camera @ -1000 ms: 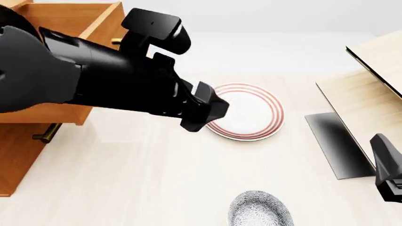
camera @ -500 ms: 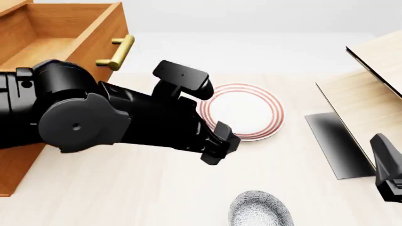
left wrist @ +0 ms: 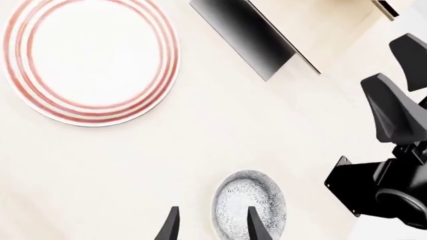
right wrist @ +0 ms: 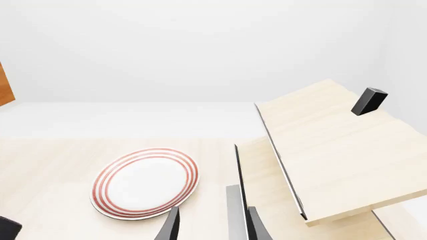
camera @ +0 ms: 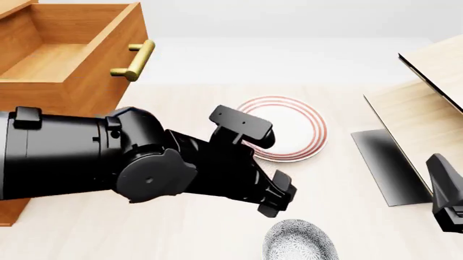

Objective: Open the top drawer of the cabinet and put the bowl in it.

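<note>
Three views, and none shows any brand, label or readable writing.

From the front, the orange-brown wooden top drawer (camera: 69, 51) stands pulled out at the far left, its brass bar handle (camera: 134, 60) facing the middle of the pale wooden bench (camera: 181, 233); only a sliver of the orange-brown cabinet (camera: 8, 211) shows beneath it, so the lower drawers cannot be made out. The black left arm stretches across the bench, its left pincer (camera: 278, 197) just beside the far edge of the small round grey-and-white speckled bowl (camera: 300, 241), which sits on the bench at the bottom edge, well apart from the drawer. A flat white plate with red rings (camera: 285, 130) lies beyond the arm. At the right stands a pale light-wood structure (camera: 426, 103), with the right pincer (camera: 445, 195) as a dark shape at the edge; whether it is open cannot be told here.

Left wrist view: its two fingertips (left wrist: 172, 227) are parted, holding nothing, one over the bowl's rim. This view shows most of the bowl, empty, and the right arm's black body close by.

Right wrist view: two fingertips (right wrist: 170, 225) are parted and empty, the plate and light-wood structure ahead; neither bowl nor drawer appears.
</note>
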